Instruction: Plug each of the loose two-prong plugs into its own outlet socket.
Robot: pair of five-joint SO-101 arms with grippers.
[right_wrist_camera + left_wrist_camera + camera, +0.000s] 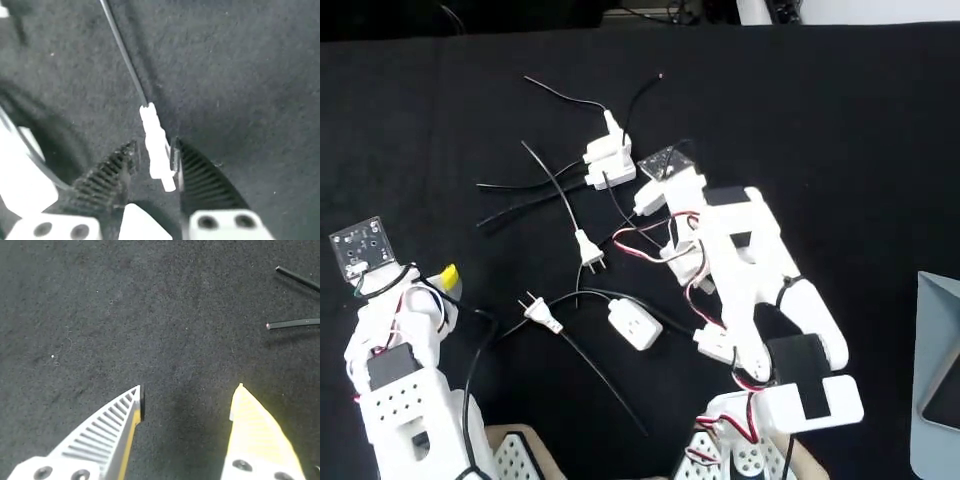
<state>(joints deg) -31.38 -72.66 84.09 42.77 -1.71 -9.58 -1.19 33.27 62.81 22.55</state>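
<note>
Left gripper (190, 387): near left, over bare black cloth (125, 305), jaws spread wide and holding nothing. Centre: one loose two-prong plug (542, 313) lies near, a second plug (588, 250) just beyond it, both unplugged. A white outlet socket (633, 323) lies to their right, apart from both. Farther back, a white socket block (605, 160) has a plug joined to its far end. Right gripper (154, 144): right of centre, straddling a third white plug (159, 160), jaws narrowly parted, one finger (200, 175) touching it and the other just clear.
</note>
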